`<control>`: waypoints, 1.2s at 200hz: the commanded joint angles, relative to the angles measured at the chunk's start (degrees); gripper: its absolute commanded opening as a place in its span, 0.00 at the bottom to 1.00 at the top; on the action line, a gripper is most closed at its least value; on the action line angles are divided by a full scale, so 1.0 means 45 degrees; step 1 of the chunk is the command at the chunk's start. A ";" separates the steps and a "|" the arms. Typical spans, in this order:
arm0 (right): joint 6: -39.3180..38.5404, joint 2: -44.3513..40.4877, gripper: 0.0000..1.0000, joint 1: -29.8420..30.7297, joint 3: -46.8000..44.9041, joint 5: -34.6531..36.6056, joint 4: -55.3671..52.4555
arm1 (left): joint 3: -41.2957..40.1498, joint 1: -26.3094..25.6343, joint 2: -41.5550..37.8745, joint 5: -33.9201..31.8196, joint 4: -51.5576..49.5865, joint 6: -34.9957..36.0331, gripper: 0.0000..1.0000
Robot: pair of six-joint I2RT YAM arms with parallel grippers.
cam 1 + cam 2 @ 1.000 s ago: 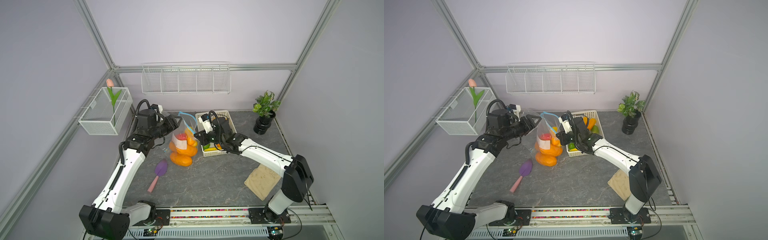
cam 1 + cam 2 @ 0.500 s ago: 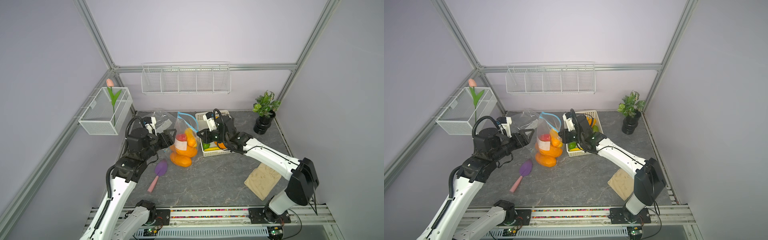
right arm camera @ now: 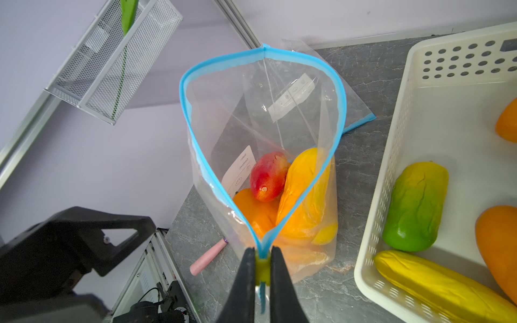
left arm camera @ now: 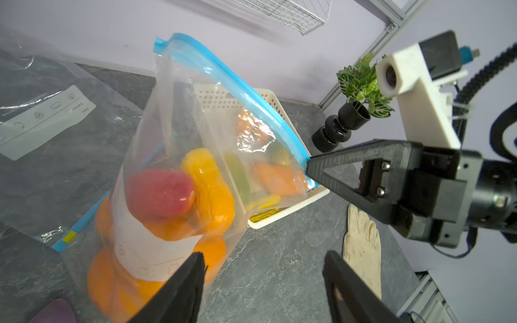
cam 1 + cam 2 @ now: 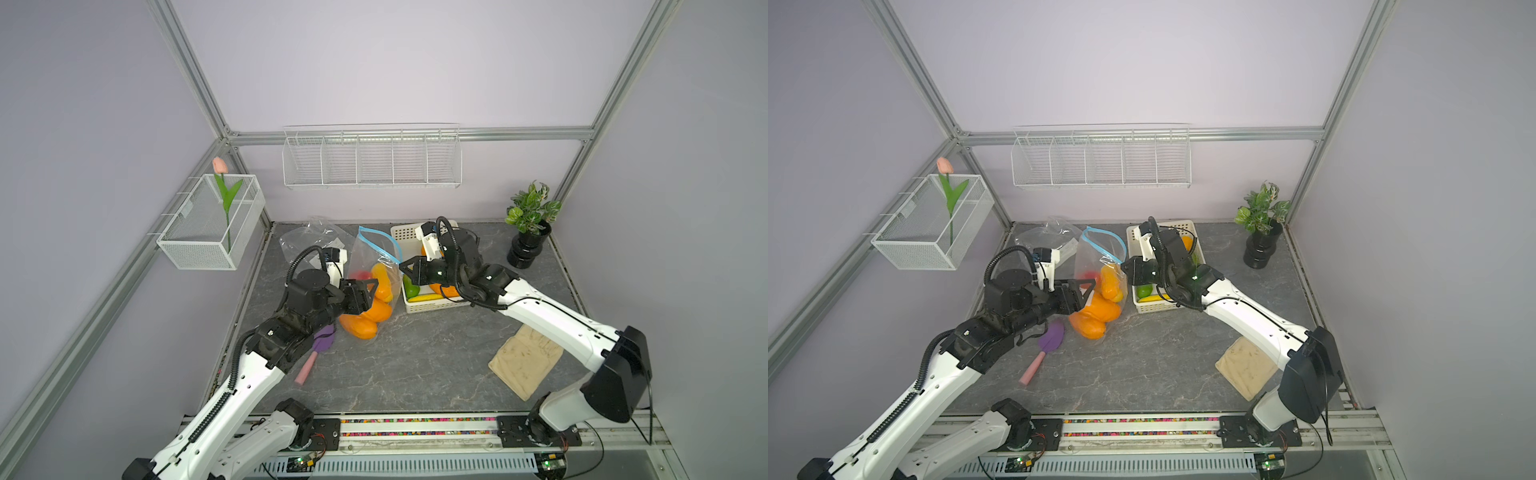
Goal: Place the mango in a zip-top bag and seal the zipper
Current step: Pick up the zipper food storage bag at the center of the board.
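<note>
The clear zip-top bag [image 5: 370, 254] [image 5: 1094, 257] stands upright left of the basket. Its blue zipper [image 3: 193, 139] gapes wide. Inside it lie a red mango [image 3: 268, 176] [image 4: 159, 193], a yellow mango [image 3: 305, 193] and orange ones [image 5: 365, 318]. My right gripper [image 3: 263, 251] [image 5: 402, 266] [image 5: 1126, 262] is shut on the zipper's near corner, at a yellow-green tab, and holds the bag up. My left gripper [image 4: 263, 254] [image 5: 371, 294] [image 5: 1089, 296] is open and high above the table beside the bag, with nothing held between its fingers.
A white basket [image 5: 428, 308] right of the bag holds green, yellow and orange fruit. A purple spatula [image 5: 322, 338] with a pink handle lies under my left arm. A beige glove [image 5: 525, 361] lies front right, a potted plant [image 5: 530, 232] stands back right, and a spare flat bag [image 5: 307, 241] lies behind.
My left arm has drawn back and come down a little beside the bag, still open. The right gripper has kept its hold on the zipper corner.
</note>
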 commanded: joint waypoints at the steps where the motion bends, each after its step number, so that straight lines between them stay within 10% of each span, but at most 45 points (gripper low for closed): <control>1: 0.0837 -0.0740 0.07 0.0452 0.0296 0.0473 0.0169 | -0.0171 -0.0498 -0.0231 -0.1252 0.0665 0.0918 0.73; 166: 0.2028 -0.1031 0.07 0.1103 0.0251 0.1020 0.0540 | -0.2157 -0.2815 0.0999 -0.4574 0.4183 0.2663 0.84; 240: 0.2678 -0.1711 0.07 0.1111 -0.0466 0.1576 0.0994 | -0.1325 -0.2819 0.2401 -0.5902 0.5063 0.3017 0.49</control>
